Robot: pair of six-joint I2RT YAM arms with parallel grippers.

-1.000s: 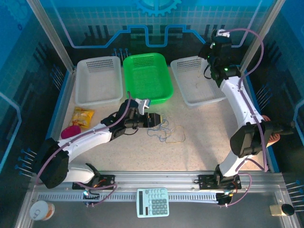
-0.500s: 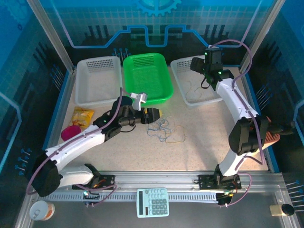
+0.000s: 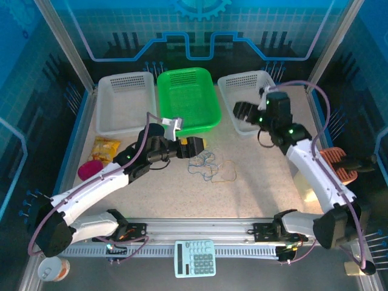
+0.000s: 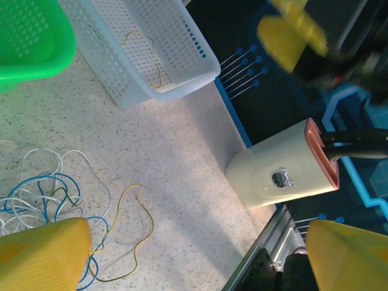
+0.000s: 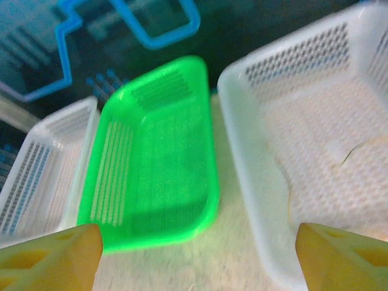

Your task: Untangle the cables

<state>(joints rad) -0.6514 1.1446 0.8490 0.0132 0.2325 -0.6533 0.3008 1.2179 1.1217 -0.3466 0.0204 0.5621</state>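
cables: one loose heap around the middle of the bench, on the near side of the green basket. Blue-grey, whitish and yellowish strands in small overlapping loops, thin and floppy.
heap axis: runs from the left pincer toward the right edge. A yellowish strand trails free at that end.
left pincer: released, jaws wide, empty, hanging at the heap's left end. In the wrist view the tangle sits at one finger, partly hidden by it.
right pincer: released, empty, over the near-left corner of the far-right white basket, well apart from the heap.
in that basket: two thin wires, lying apart.
nearer arm: left, clearly.
next move (my guess): right drops onto an edge strand. The free yellowish one looks easiest to peel off.
risk: loops interlock, so the whole heap may drag.
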